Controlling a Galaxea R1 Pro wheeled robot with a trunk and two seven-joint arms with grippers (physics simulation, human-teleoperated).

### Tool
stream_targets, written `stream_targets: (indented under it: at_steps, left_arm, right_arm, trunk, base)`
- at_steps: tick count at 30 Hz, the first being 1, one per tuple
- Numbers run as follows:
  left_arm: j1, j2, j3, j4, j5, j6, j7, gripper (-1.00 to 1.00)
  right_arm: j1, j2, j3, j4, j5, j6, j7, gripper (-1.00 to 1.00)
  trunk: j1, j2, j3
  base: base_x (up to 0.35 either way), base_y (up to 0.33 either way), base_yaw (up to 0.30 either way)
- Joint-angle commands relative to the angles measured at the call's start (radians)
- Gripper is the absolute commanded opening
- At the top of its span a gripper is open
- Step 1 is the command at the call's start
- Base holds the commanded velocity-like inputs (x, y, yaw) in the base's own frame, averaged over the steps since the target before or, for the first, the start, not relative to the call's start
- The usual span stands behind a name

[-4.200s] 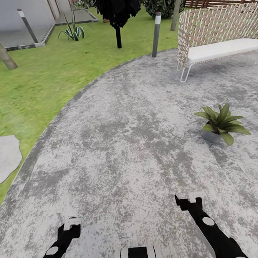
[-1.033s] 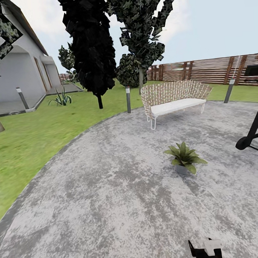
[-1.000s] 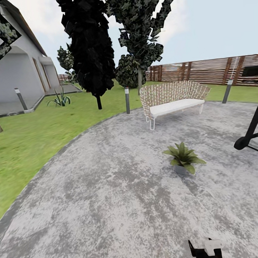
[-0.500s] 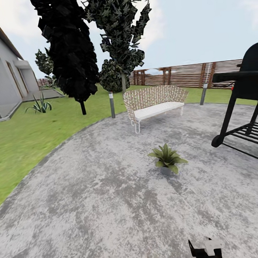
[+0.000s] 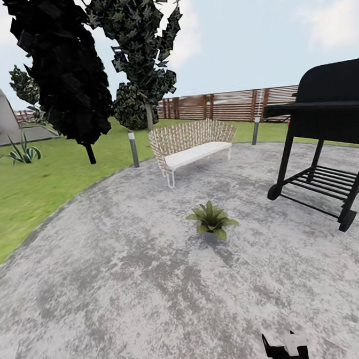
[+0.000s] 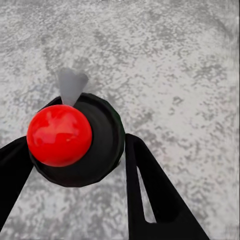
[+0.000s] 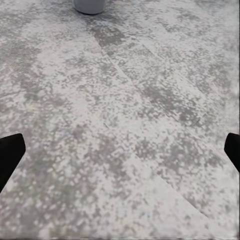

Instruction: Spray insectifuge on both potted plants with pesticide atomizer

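Our left gripper [image 6: 75, 165], cut off at head view's near edge, clenched on pesticide atomizer [image 6: 75, 142]. Right gripper [image 7: 120, 150] spread wide, low over paving. Potted plant [image 5: 212, 220] mid-patio, ahead.

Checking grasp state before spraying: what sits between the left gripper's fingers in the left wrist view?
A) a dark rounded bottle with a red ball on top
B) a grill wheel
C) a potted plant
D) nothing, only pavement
A: the pesticide atomizer, dark and rounded with a red ball, sits between the left gripper fingers.
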Motion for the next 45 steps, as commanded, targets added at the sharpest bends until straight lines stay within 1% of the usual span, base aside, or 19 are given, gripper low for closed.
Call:
stream_targets:
  at_steps: [1, 7, 19, 32, 45]
  left_arm:
    - [0.000, 0.000, 0.009, 0.000, -0.006, -0.003, -0.007, -1.00]
    - [0.000, -0.001, 0.009, -0.002, -0.006, -0.003, -0.007, -1.00]
    - [0.000, -0.003, 0.010, -0.001, -0.006, -0.003, -0.007, -1.00]
    - [0.000, -0.003, 0.010, 0.000, -0.006, -0.003, -0.007, -1.00]
    - [0.000, -0.003, 0.010, 0.000, -0.006, -0.003, -0.007, -1.00]
  right_arm:
    - [-0.001, 0.000, 0.000, 0.001, 0.002, -0.003, -0.001, 1.00]
    - [-0.001, 0.000, -0.001, 0.001, 0.001, -0.003, -0.001, 1.00]
    - [-0.001, -0.001, -0.001, 0.000, 0.002, -0.003, -0.001, 1.00]
    - [-0.001, -0.004, -0.001, 0.001, 0.003, -0.003, -0.001, 1.00]
    - [-0.001, 0.000, 0.000, 0.001, 0.003, -0.003, 0.001, 1.00]
  trunk:
    - [0.000, 0.000, -0.002]
    - [0.000, 0.000, -0.007]
    - [0.000, 0.000, -0.018]
    - [0.000, 0.000, -0.019]
    - [0.000, 0.000, -0.019]
  base:
    - [0.000, 0.000, -0.273]
    - [0.039, -0.015, -0.266]
    - [0.254, -0.158, -0.236]
    - [0.275, -0.181, -0.017]
    - [0.304, -0.158, 0.000]
